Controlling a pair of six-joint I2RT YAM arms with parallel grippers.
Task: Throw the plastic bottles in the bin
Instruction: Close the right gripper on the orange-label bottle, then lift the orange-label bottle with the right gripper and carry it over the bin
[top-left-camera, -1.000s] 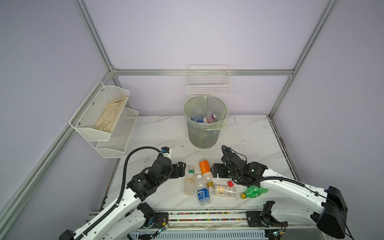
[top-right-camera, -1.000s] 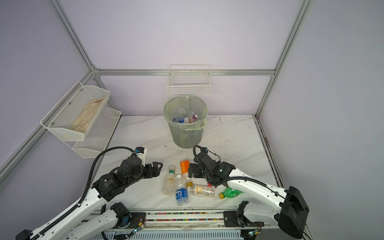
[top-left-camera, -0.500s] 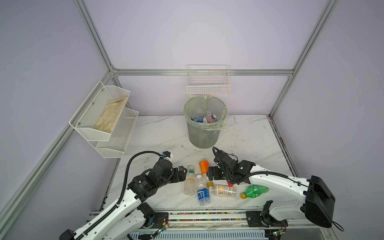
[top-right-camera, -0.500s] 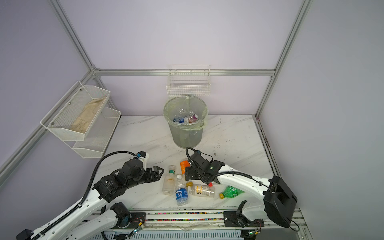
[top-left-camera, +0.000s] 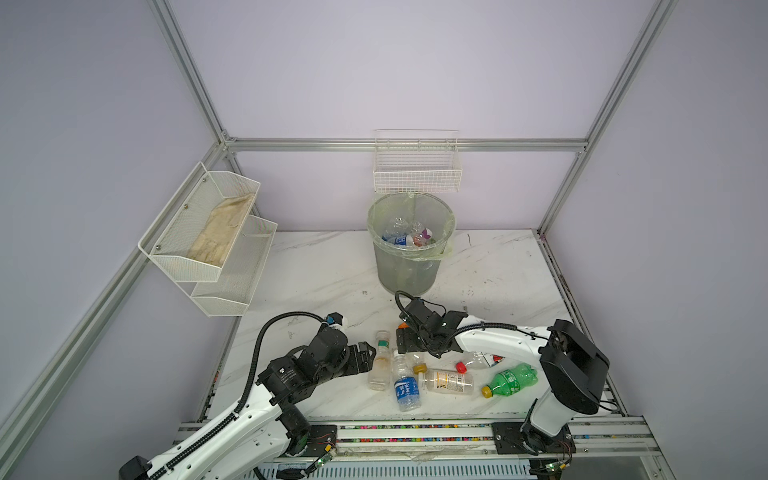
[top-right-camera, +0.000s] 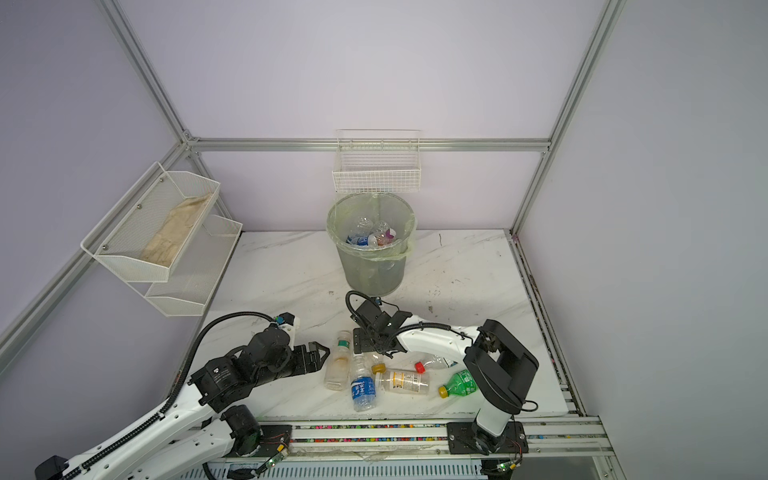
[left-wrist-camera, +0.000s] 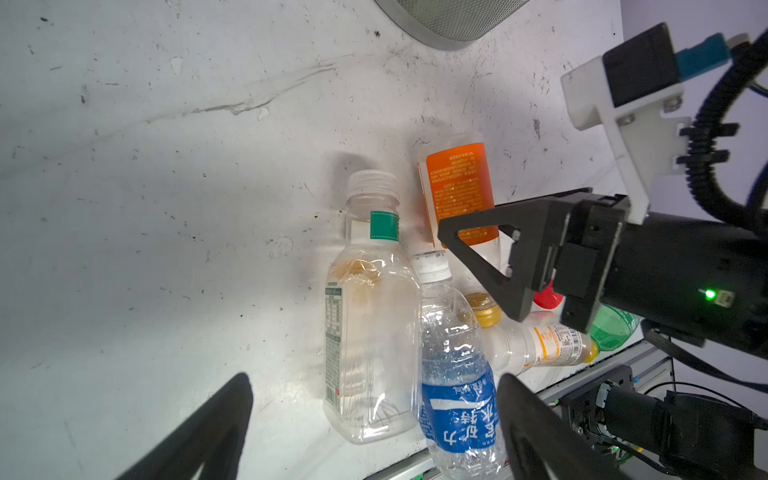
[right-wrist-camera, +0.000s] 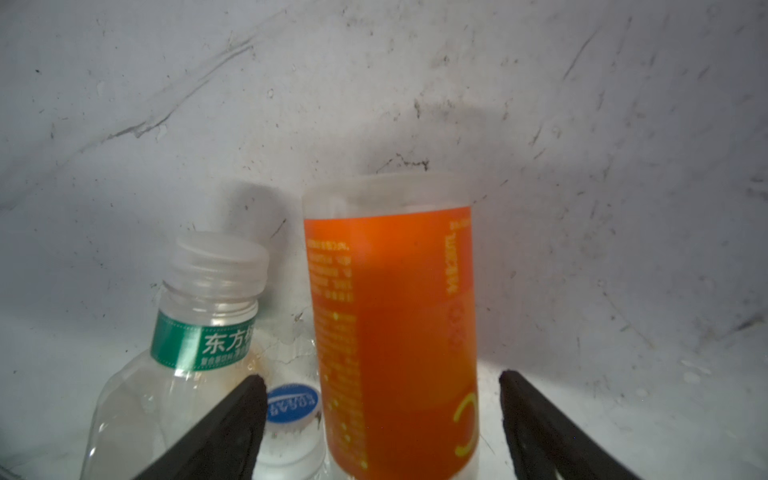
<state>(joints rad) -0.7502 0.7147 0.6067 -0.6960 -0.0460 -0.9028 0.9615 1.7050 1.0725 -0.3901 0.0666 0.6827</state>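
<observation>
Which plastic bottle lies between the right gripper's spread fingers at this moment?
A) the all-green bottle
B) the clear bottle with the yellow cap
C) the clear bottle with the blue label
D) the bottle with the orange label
D: in the right wrist view the orange-labelled plastic bottle lies between the open fingers of the right gripper, with a gap showing on each side.

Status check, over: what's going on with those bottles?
Right end effector open, straddling orange-label bottle, ungripped. Left end effector open, empty, raised near green-label bottle. Blue-label bottle crowds both.
</observation>
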